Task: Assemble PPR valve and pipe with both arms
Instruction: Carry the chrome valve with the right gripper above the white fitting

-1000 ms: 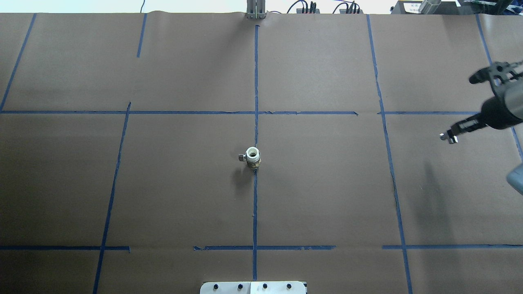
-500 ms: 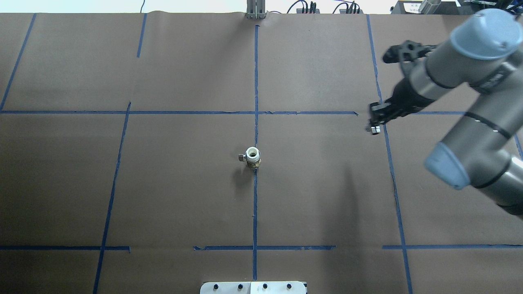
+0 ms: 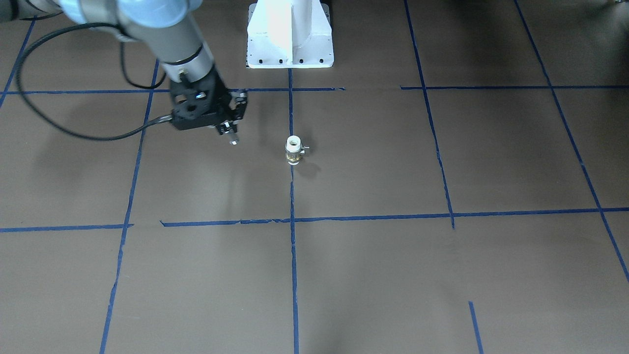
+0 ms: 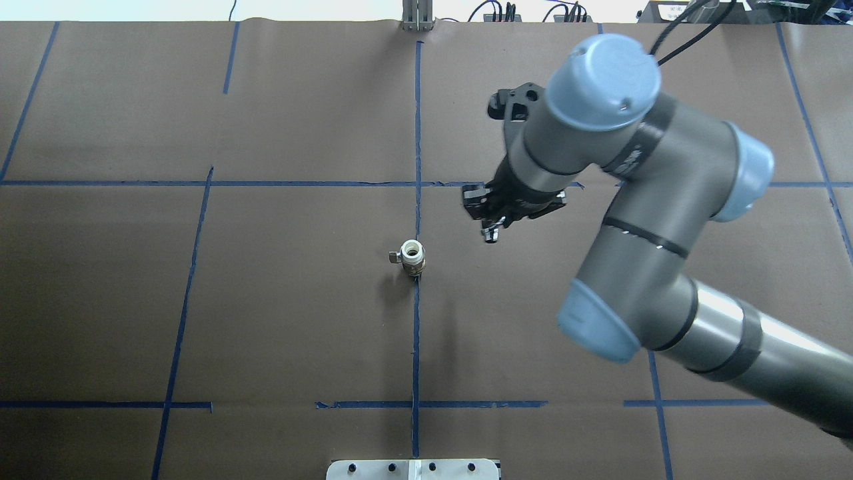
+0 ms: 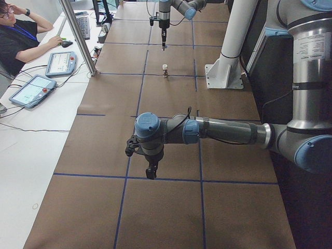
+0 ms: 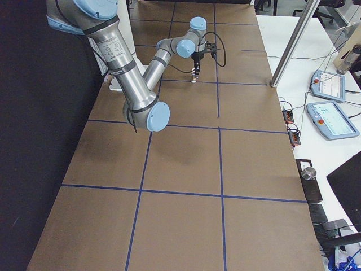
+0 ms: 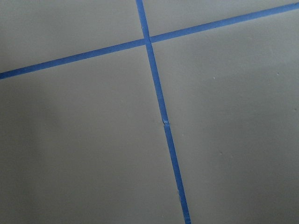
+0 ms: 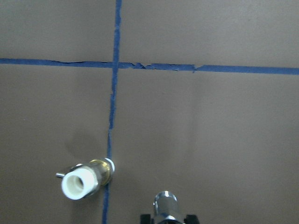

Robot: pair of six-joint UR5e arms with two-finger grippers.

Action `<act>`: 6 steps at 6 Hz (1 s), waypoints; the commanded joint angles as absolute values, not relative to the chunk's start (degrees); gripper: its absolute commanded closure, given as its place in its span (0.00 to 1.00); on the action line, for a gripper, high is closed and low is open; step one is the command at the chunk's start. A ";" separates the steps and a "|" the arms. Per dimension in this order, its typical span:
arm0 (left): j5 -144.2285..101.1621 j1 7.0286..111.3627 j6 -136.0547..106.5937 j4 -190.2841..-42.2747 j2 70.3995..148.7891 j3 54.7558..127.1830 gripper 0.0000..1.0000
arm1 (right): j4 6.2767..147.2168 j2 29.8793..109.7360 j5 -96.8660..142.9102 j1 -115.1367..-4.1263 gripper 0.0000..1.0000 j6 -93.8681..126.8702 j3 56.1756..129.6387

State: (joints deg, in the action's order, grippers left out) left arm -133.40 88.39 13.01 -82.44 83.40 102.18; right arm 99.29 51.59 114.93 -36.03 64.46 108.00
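The table point(image 4: 266, 320), covered in matte brown paper and gridded with blue tape lines point(image 4: 416, 133), carries the short, stubby, white-ended and brass-banded PPR valve point(image 4: 413, 257) upright at its middle, on the central tape line, open white mouth up and side stub toward the robot's left; beyond the valve's far side sits a seated operator point(image 5: 21, 36) at a white bench with tablet pendants point(image 5: 31, 91); the grey, blue-capped right arm point(image 4: 660, 220) reaches in over the valve's right side; the matching left arm point(image 5: 218, 129) stretches low, well apart from the valve, and I cannot tell whether its left gripper point(image 5: 151, 172) is apart or together; the black right gripper point(image 4: 492, 232) hangs near the valve, raised above it and a little beyond, pinched onto the pipe point(image 4: 491, 235), a tiny chrome-silver metal piece; the step looks like bringing pipe to valve, so the pipe's axis should be centred over the white mouth before descending, and, judging by the valve's small footprint, the left gripper ought to steady the brass band first, lest a skewed push topple it.
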 commanded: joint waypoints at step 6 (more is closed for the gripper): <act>-133.42 88.42 13.10 -82.44 83.41 102.22 0.00 | 107.40 36.92 106.96 -29.44 1.00 70.14 95.45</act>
